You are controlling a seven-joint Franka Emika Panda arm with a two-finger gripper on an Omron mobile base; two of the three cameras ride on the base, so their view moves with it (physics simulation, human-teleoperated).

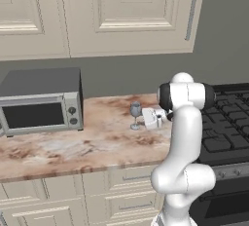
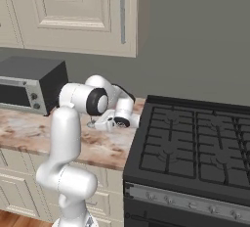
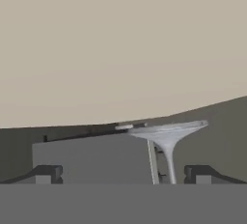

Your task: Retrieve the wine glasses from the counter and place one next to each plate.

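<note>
A wine glass (image 1: 135, 114) is seen standing upright on the marbled counter (image 1: 73, 144), between a toaster oven (image 1: 41, 101) and a black stove (image 1: 228, 127). The gripper (image 1: 154, 118) is held just beside the glass with its jaws spread wide, nothing grasped.

My arm rises from the base, bends at the elbow and reaches forward, with the wrist laid over so the hand lies roughly level. The gripper (image 1: 146, 117) points off to the left in the left base view, low and horizontal. In the hand view its two dark fingertips (image 3: 47, 174) stand far apart at the bottom corners, jaws spread fully wide. Nothing is pinched between them.
</note>
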